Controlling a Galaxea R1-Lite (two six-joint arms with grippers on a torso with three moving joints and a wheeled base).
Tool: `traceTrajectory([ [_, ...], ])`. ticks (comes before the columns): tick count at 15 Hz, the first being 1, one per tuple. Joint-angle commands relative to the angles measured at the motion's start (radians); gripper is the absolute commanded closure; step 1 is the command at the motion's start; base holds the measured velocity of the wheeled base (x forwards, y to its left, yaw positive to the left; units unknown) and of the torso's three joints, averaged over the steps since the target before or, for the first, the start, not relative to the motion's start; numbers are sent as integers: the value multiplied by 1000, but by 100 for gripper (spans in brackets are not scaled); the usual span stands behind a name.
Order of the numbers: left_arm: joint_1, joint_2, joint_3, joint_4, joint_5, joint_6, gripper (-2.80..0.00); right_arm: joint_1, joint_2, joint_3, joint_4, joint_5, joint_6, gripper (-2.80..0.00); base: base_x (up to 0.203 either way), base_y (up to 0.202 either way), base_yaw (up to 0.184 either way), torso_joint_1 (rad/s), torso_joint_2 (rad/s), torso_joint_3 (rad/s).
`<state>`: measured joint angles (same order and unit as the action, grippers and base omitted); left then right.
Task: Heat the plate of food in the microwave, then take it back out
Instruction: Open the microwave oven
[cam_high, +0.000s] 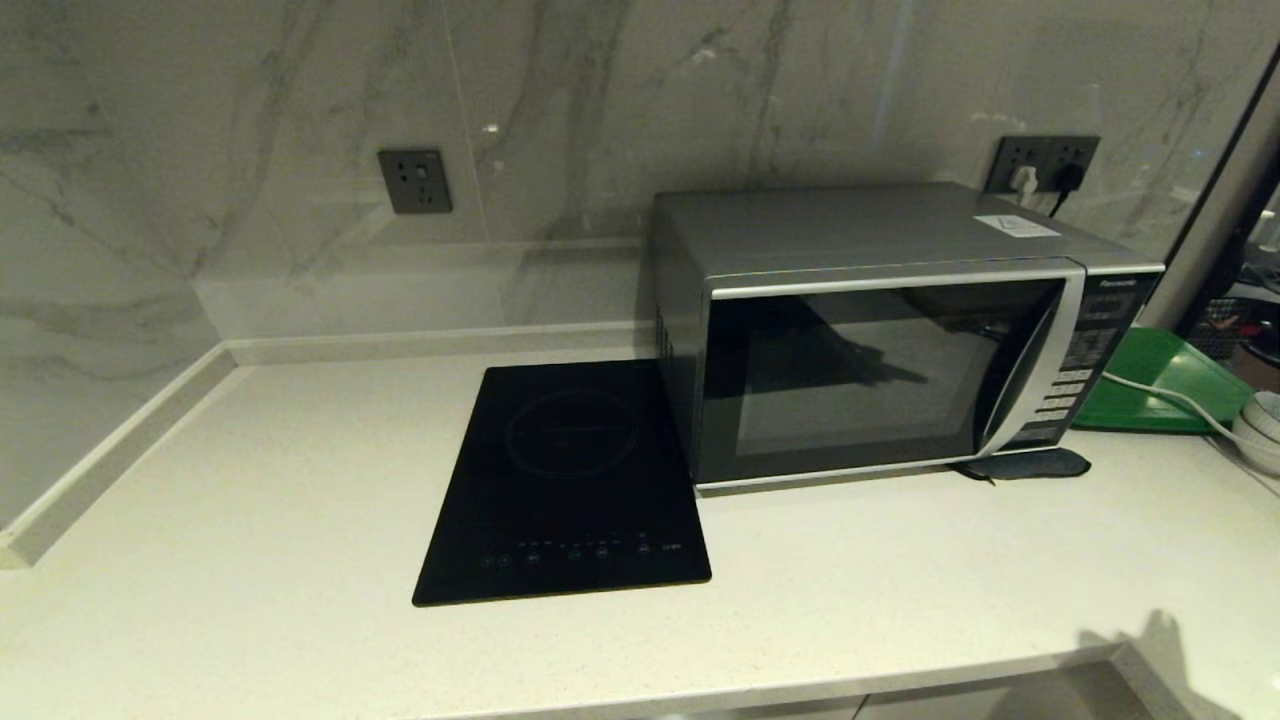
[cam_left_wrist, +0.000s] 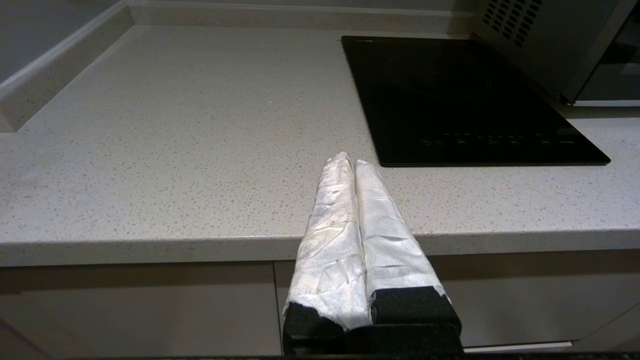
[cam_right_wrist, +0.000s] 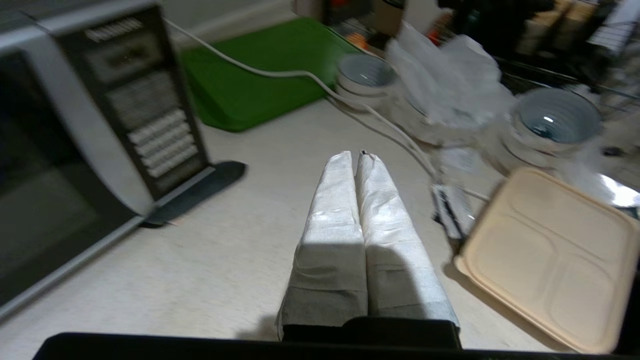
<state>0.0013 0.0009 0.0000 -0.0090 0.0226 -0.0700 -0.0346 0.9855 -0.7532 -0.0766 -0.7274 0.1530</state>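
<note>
The silver microwave (cam_high: 880, 340) stands at the back right of the counter with its dark glass door closed; its button panel (cam_right_wrist: 145, 115) shows in the right wrist view. The plate of food is out of view. My left gripper (cam_left_wrist: 350, 161) is shut with nothing in it, held over the counter's front edge, short of the hob. My right gripper (cam_right_wrist: 356, 156) is shut and empty too, hovering above the counter to the right of the microwave. Neither gripper shows in the head view.
A flat black induction hob (cam_high: 570, 480) lies left of the microwave. A green tray (cam_high: 1150, 385) with a white cable across it, stacked pale bowls (cam_right_wrist: 365, 77), crumpled plastic wrap (cam_right_wrist: 445, 75) and a beige compartment lid (cam_right_wrist: 545, 255) crowd the right side.
</note>
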Motion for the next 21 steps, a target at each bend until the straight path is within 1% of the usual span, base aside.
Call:
traceTrajectory([
  [1, 0, 1, 0, 0, 0, -1, 0, 1, 44, -3, 38, -50, 2, 0, 0, 0, 0, 0, 0, 0],
  [2, 0, 1, 0, 0, 0, -1, 0, 3, 52, -6, 42, -54, 2, -280, 0, 0, 0, 0, 0, 0],
  [5, 0, 1, 0, 0, 0, -1, 0, 30, 91, -6, 37, -66, -2, -280, 0, 0, 0, 0, 0, 0],
  [6, 0, 1, 0, 0, 0, -1, 0, 38, 118, -5, 32, -81, -2, -280, 0, 0, 0, 0, 0, 0],
  [7, 0, 1, 0, 0, 0, -1, 0, 52, 156, -2, 13, -119, -1, -280, 0, 0, 0, 0, 0, 0],
  [8, 0, 1, 0, 0, 0, -1, 0, 72, 199, 6, -47, -160, 0, -280, 0, 0, 0, 0, 0, 0],
  [10, 0, 1, 0, 0, 0, -1, 0, 116, 297, 32, -229, -240, -8, -280, 0, 0, 0, 0, 0, 0],
  [12, 0, 1, 0, 0, 0, -1, 0, 140, 403, 41, -339, -331, -21, -280, 0, 0, 0, 0, 0, 0],
  [14, 0, 1, 0, 0, 0, -1, 0, 155, 483, 22, -415, -408, -26, -280, 0, 0, 0, 0, 0, 0],
  [15, 0, 1, 0, 0, 0, -1, 0, 167, 513, 15, -446, -428, -26, -280, 0, 0, 0, 0, 0, 0],
  [17, 0, 1, 0, 0, 0, -1, 0, 191, 567, 13, -495, -439, -22, -280, 0, 0, 0, 0, 0, 0],
  [19, 0, 1, 0, 0, 0, -1, 0, 240, 593, 16, -506, -439, -16, -280, 0, 0, 0, 0, 0, 0],
  [21, 0, 1, 0, 0, 0, -1, 0, 302, 608, 14, -505, -438, 20, -280, 0, 0, 0, 0, 0, 0],
])
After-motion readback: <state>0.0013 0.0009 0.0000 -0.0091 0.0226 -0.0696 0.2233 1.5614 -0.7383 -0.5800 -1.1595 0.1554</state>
